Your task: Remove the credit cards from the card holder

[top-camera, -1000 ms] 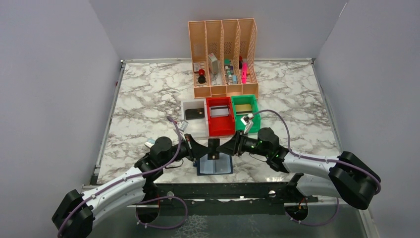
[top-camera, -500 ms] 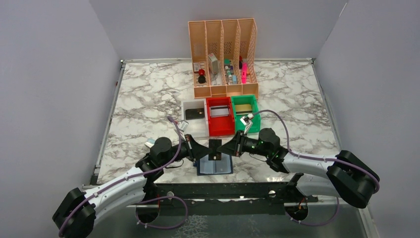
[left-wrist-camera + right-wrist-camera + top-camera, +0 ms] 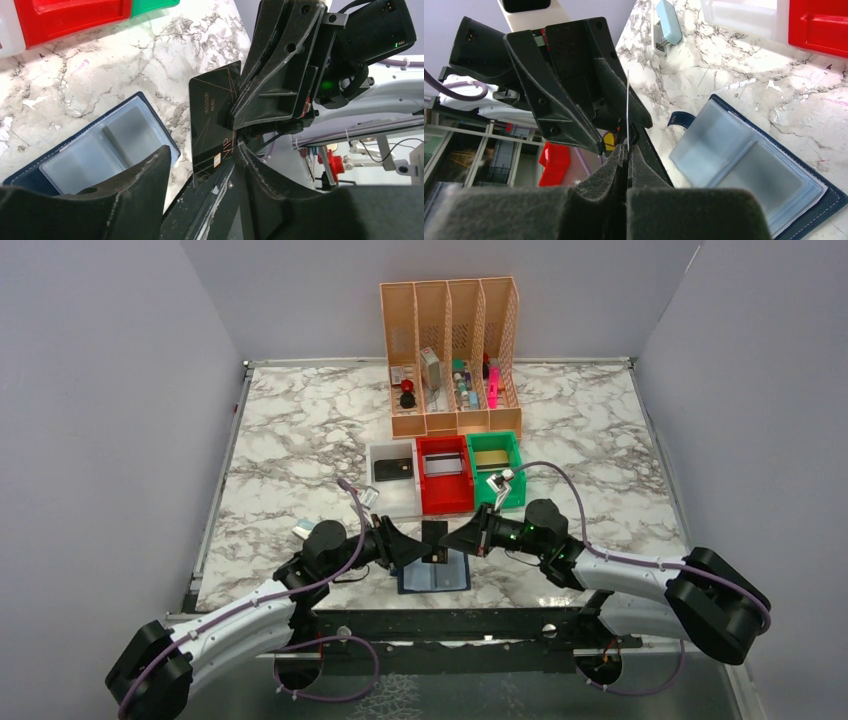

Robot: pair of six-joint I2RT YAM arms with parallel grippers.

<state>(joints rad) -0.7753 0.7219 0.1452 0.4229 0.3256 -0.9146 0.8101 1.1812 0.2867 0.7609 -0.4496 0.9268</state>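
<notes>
A black credit card with gold lines stands upright above the card holder, a navy wallet lying open on the marble near the front edge. My right gripper is shut on the card's right edge; in the right wrist view the card shows edge-on between the pressed fingers of the right gripper. My left gripper is open, its fingers standing apart on either side of the card. The holder's greyish pockets look empty.
Behind the wallet stand a white bin with a black card, a red bin with a silver card and a green bin with a gold card. The tall orange rack stands further back. A small pale-blue object lies left of the wallet.
The card has passed from left to right: my left gripper opened off it while my right gripper closed on it. Both arms have stayed almost in place.
</notes>
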